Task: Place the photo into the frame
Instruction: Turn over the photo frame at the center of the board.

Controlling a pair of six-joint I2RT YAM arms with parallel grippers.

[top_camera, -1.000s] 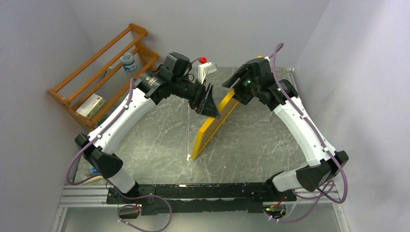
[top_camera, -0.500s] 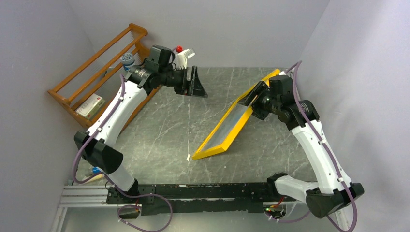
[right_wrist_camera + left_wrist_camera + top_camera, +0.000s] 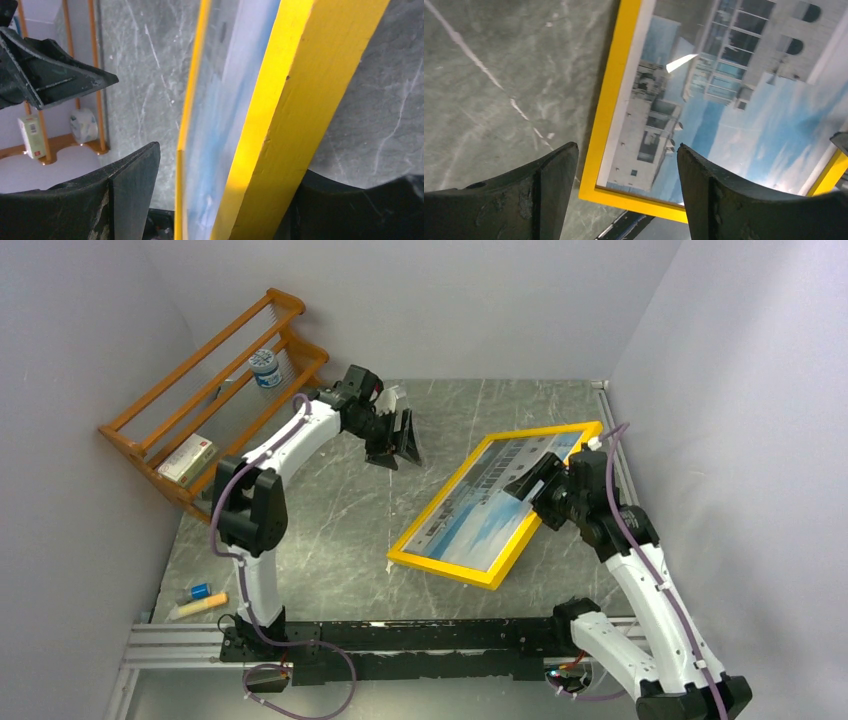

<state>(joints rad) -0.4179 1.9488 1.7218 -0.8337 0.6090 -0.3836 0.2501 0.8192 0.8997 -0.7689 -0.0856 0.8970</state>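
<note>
Frame (image 3: 441, 571) lowered face-up, photo (image 3: 490, 515) inside, right hand (image 3: 536, 486) straddling its edge, grip unclear, left hand (image 3: 403, 448) wide, withdrawn

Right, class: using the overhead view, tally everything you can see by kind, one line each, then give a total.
Robot arms: 2
Yellow picture frame: 1
Photo: 1
Wooden rack: 1
Items on the rack (box, blue-lidded container): 2
Small tubes by the left base: 2
Total: 9

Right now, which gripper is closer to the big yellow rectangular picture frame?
Right. The right gripper straddles one edge of the yellow picture frame; the left gripper hangs open off to its left, not touching.
</note>
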